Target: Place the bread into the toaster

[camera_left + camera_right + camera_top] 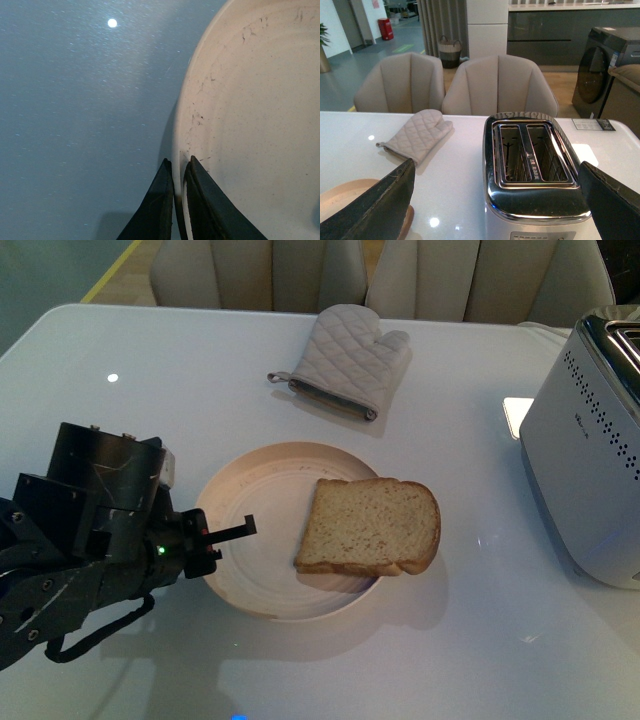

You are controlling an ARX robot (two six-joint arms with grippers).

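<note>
A slice of tan bread (370, 526) with a brown crust lies on the right side of a round cream plate (250, 495), overhanging its rim. My left gripper (225, 540) is shut on the plate's left rim; in the left wrist view its fingers (197, 200) pinch the plate (260, 115) edge. The white toaster (585, 470) with dotted side stands at the right edge. In the right wrist view my right gripper (495, 200) is open, its fingers (380, 205) spread wide just before the toaster (535, 170), whose two slots are empty. The right arm is out of the front view.
A quilted grey oven mitt (350, 360) lies behind the plate on the white table (150, 390). Beige chairs (495, 85) stand beyond the far edge. A small card (592, 124) lies behind the toaster.
</note>
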